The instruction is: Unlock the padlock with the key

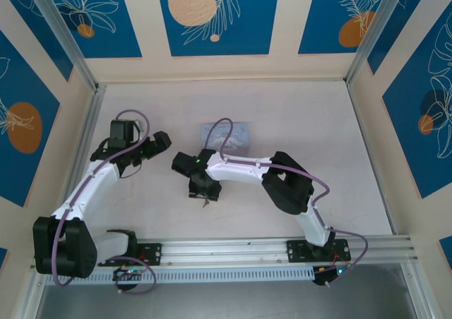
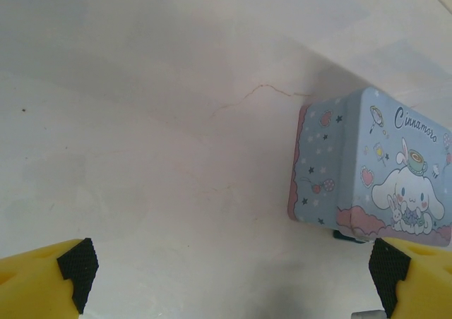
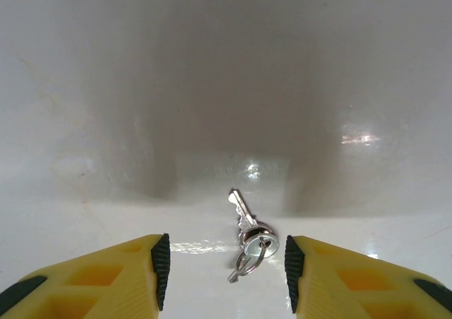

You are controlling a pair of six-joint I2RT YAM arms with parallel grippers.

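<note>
The key (image 3: 244,217), a small silvery key on a split ring, lies flat on the pale table. My right gripper (image 3: 226,271) is open and straddles it, with a gap between the key and each yellow finger; the key's round head sits nearer the right finger. In the top view the key (image 1: 204,201) is a tiny sliver just below the right gripper (image 1: 203,190). A small dark teal piece, the padlock (image 2: 346,236), peeks out at the near edge of the pale blue cartoon tin (image 2: 371,160). My left gripper (image 2: 233,269) is wide open over bare table, left of the tin.
The tin (image 1: 229,134) lies near the table's middle, behind the right arm's wrist. Low walls and metal posts ring the table (image 1: 311,121). Both arm bases sit on the rail at the near edge.
</note>
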